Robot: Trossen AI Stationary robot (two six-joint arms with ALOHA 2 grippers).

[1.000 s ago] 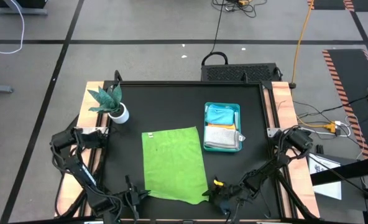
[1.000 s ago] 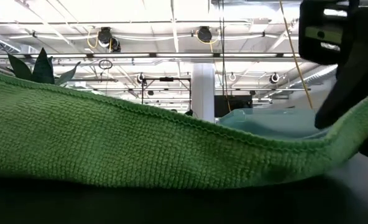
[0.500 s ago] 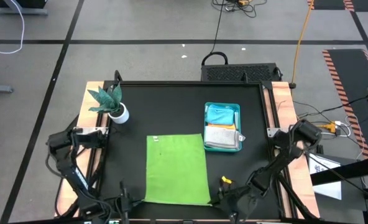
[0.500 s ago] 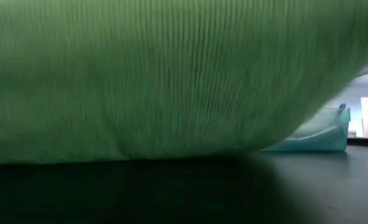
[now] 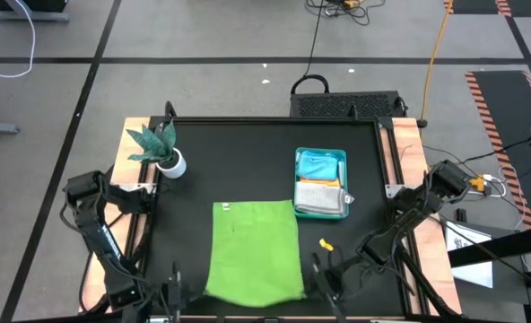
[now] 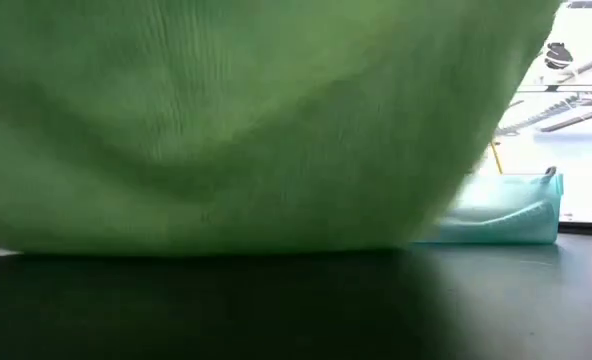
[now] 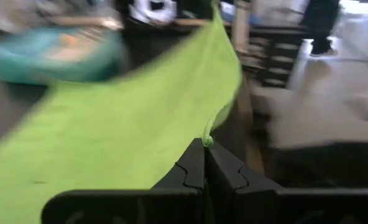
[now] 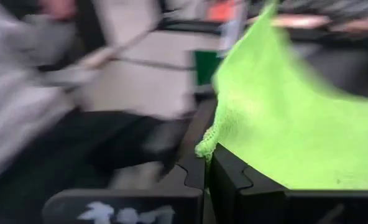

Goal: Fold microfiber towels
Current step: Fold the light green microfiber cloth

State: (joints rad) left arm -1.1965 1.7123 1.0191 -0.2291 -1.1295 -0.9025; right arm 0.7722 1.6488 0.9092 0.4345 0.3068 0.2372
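**Two grippers pinch the near corners of the lime green towel**

One lime green towel lies spread at the lower centre of the high view, on the black table, its near edge lifted at the bottom of the frame. In the low view the same cloth fills more than half of the picture as a hanging green sheet.

The left gripper has its fingers pressed together on one near corner – a small tuft of green sticks up from between them. The right gripper is likewise closed tight on the other near corner, the cloth bunched at its fingertips. In the high view both sit at the bottom edge, one at each side of the towel.

Up and to the right of the green towel stands the teal tray, holding a turquoise-blue towel in its far half and a white-grey towel in its near half. A small yellow piece sits on the right gripper just right of the green towel. The plant in its white pot sits at the table's upper left corner.
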